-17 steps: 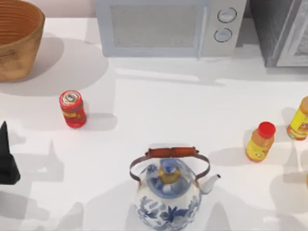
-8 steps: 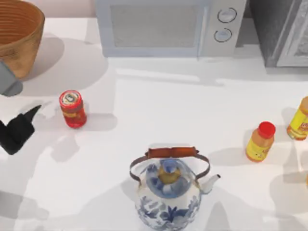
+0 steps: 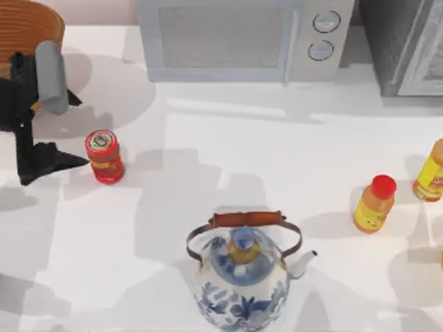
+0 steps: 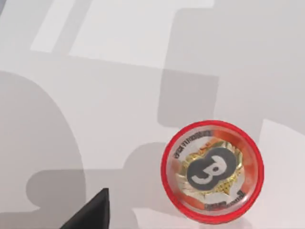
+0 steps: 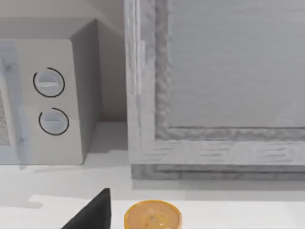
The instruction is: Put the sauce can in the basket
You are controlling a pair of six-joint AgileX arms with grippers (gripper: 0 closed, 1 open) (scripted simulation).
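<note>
Sauce can [image 3: 104, 156] stands upright on the white tabletop [image 3: 228, 159], left side, well below the basket [image 3: 28, 28] at the top-left corner. Red body, yellow label band, red-rimmed lid. The left wrist view looks straight down on the lid [image 4: 212, 171]: pale round emblem, gold crest, dark centre with a white curly character; ring text around it is too small to read. The top view gives none of that lid detail.

Left hand [image 3: 52, 160] is just left of the can, dark fingertip pointing at it, near but apart as far as I can tell. Can't tell whether its fingers are open or closed. The left arm, with a grey segment, crosses in front of the basket rim. One dark finger [image 4: 93, 214] shows in the left wrist view, beside the can, not touching.

Right hand: one dark finger [image 5: 93, 212] shows in the right wrist view; open or closed, can't tell. That view faces the microwave [image 5: 47, 95] with its two round dials, a grey cabinet-like appliance [image 5: 214, 86], and an orange round top [image 5: 152, 217] close below.

The top view adds a blue-and-white teapot [image 3: 242, 277] front centre, a yellow bottle with red cap [image 3: 374, 203] on the right, and another yellow bottle [image 3: 430, 171] at the right edge. Their labels are unreadable.
</note>
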